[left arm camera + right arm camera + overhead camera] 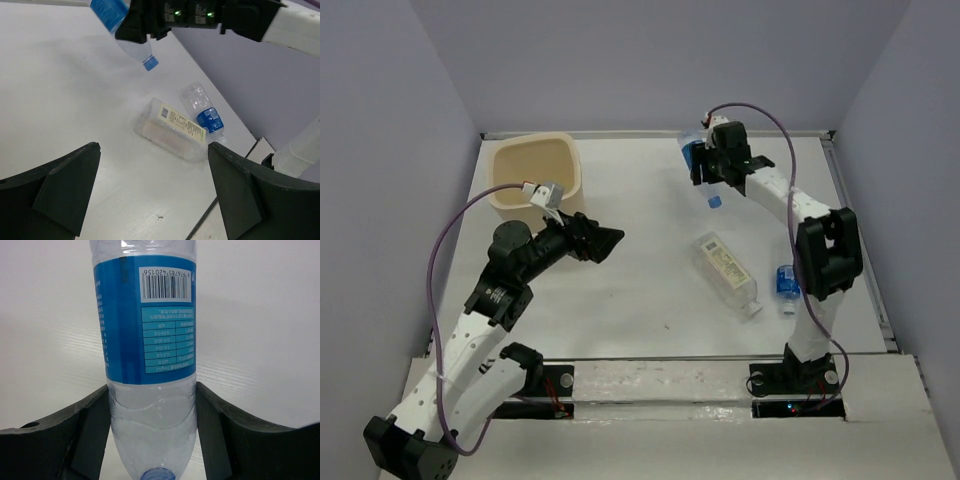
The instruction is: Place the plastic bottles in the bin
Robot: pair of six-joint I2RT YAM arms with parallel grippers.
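Nearest the bases, a squarish white-labelled bottle (725, 270) and a blue-labelled bottle (786, 282) lie on the counter (640, 310), not yet collected; the left fingers (603, 242) hang wide and empty; farther out, the right fingers (718, 168) press both sides of the held bottle (150, 325), cap down; the grasp looks made, so next comes a handover to the left fingers.

The left arm is bent, and its black two-finger tool (608, 243) stands wide open, pointing right. The right arm stretches forward, with its tool (152, 400) clamped on a clear blue-labelled plastic bottle (145, 320).
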